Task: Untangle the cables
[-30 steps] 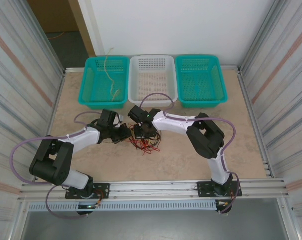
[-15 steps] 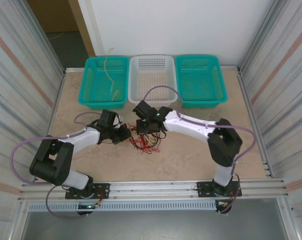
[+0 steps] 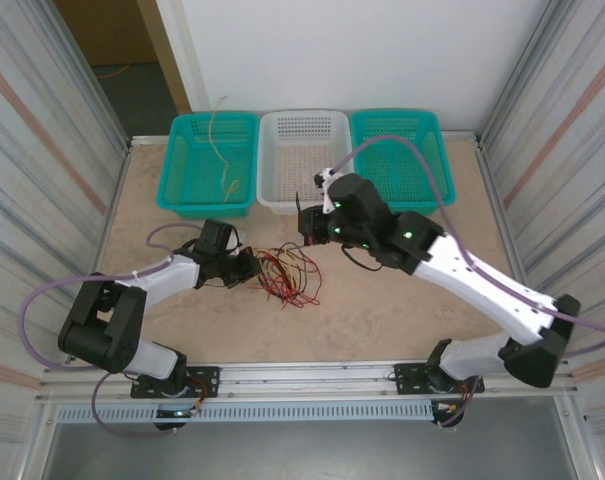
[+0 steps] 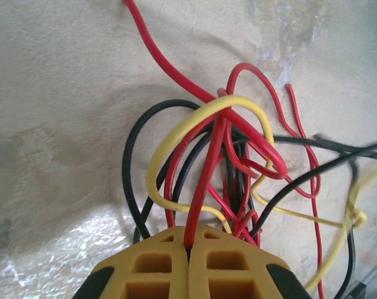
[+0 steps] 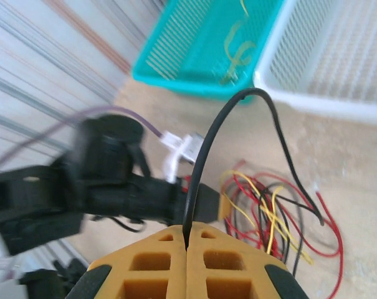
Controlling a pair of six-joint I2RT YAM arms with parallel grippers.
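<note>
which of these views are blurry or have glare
Left wrist: glare patch on the table bottom left, cables smeared at the right edge. Right wrist: teal basket and background soft, black cable sharp. Top external: even light, sharp.

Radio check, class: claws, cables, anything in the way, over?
Left claw shut on red cable. Right claw shut on black cable, held above the table. Yellow loop crosses the red cable in the pile.

Bare table [image 3: 302,335] lies open in front of the cables [image 3: 290,278]; the left arm [image 3: 162,272] bars their left, three baskets [image 3: 304,116] line the far edge.
</note>
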